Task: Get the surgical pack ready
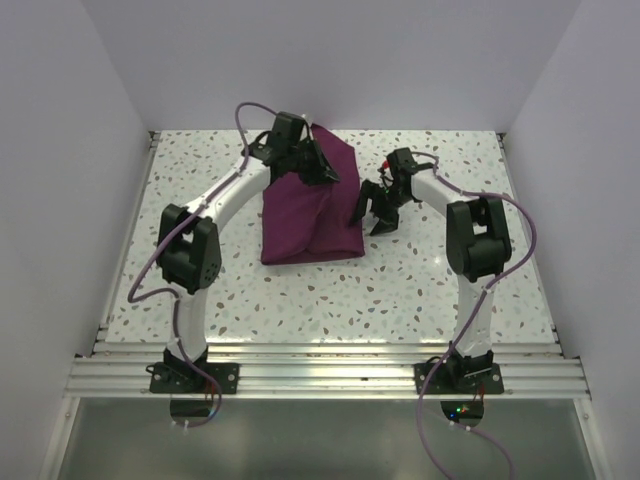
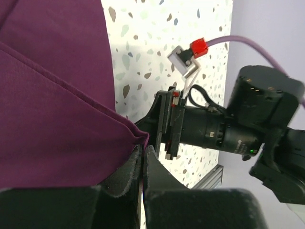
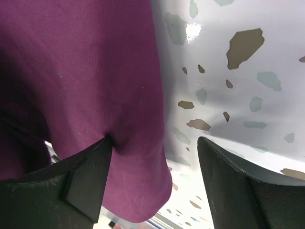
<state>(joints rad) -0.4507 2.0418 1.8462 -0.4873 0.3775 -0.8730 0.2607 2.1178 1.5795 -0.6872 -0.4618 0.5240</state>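
**Left claw [image 1: 325, 172] clamps the surgical pack [image 1: 310, 215]; right claw [image 1: 375, 215] spread wide at its edge**

On the left side, the left arm [image 1: 215, 200] arches up from the near rail and reaches over the far part of the speckled worktop [image 1: 420, 290]. Its claw [image 2: 143, 151] is clenched on the pack. In the wrist view the two fingers [image 2: 128, 167] meet tight on a fold of the purple cloth [image 2: 57, 95], and a crease runs slantwise down into the pinch.

The pack lies mid-worktop between the two arms, toward the far side. It is folded to a rough oblong of dark purple, its long sides running near to far.

Just to the right of it hangs the right claw [image 3: 155, 143], released, with its fingers well apart. One finger [image 3: 90, 176] rests against the cloth's right border [image 3: 95, 71], and the other [image 3: 238, 186] stands over bare worktop [image 3: 238, 95]. The cloth's edge runs between them. Further right, the right arm [image 1: 478, 235] bends back to its base, with a purple cable [image 1: 525, 225] looped along it.
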